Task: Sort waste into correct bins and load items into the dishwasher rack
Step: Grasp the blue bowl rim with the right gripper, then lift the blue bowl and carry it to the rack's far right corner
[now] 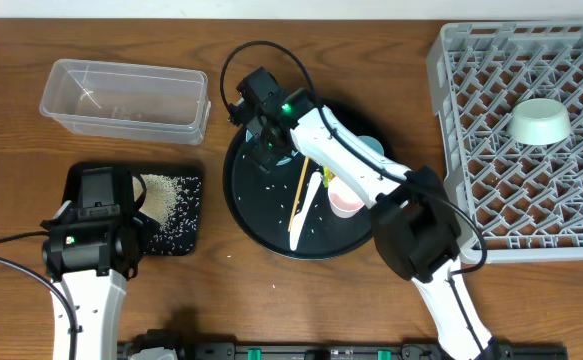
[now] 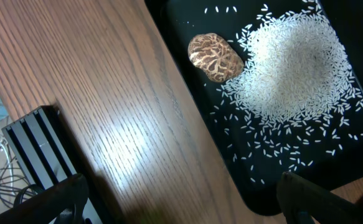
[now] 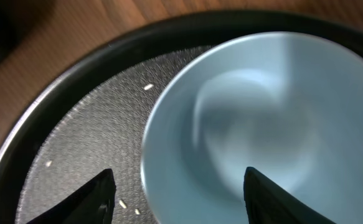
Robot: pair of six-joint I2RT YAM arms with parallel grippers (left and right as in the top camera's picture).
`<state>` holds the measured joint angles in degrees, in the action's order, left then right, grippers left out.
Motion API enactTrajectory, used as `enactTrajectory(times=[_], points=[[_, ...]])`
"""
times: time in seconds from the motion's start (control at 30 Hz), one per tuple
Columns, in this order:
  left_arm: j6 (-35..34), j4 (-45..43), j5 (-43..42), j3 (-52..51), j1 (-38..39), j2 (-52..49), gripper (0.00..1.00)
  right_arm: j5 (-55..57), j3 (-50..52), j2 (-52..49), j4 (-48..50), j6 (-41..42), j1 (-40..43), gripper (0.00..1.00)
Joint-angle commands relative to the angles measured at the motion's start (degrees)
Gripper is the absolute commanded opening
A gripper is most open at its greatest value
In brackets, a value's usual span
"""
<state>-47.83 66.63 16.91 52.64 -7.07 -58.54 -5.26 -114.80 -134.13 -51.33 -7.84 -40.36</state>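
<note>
Mostly blurred light-blue bowl (image 3: 243,124), cut off, right fingers (image 3: 94,202), grip unclear

Round tray (image 1: 256,205) as landmark: chopstick (image 1: 298,205), cup (image 1: 346,200) on it. Tub (image 1: 61,100) left-behind. Rectangular tray (image 1: 176,240) left-front, rice (image 1: 161,195) in it. Rack (image 1: 571,160) right, bowl (image 1: 541,121) inside.

— Right wrist, what's unclear?
— I see only the tips of my right fingers (image 3: 97,199), cut by the bottom edge. The light-blue bowl (image 3: 256,124) between and beyond them is blurred and runs off to the right. Contact, I cannot tell.
— Overhead?
— My right arm (image 1: 341,150) covers those fingertips. Past my left fingers (image 2: 318,199), the shallow black tray (image 2: 178,25) is cut off.
</note>
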Motion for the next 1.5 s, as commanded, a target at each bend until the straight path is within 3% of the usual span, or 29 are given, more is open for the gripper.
enactTrajectory(times=[0.0, 0.23, 0.7, 1.03, 1.3, 1.47], points=[[-0.31, 0.22, 1.20, 0.79, -0.26, 0.20, 0.98, 0.72, -0.52, -1.62, 0.17, -0.59, -0.28, 0.54], [-0.31, 0.20, 1.20, 0.79, -0.26, 0.20, 0.98, 0.76, -0.52, -1.66, 0.20, -0.61, -0.28, 0.47], [-0.31, 0.20, 1.20, 0.79, -0.26, 0.20, 0.98, 0.72, -0.52, -1.66, -0.50, -0.20, -0.26, 0.01], [-0.31, 0.20, 1.20, 0.79, -0.26, 0.20, 0.98, -3.67, -4.37, -1.46, -1.77, 3.48, 0.79, 0.01], [-0.31, 0.22, 1.20, 0.79, -0.26, 0.20, 0.98, -28.20, -16.68, -1.01, -4.48, 5.73, 6.80, 0.01], [-0.31, 0.22, 1.20, 0.79, -0.26, 0.20, 0.98, -25.70, -25.38, 0.68, -10.08, 8.76, 12.52, 0.01]])
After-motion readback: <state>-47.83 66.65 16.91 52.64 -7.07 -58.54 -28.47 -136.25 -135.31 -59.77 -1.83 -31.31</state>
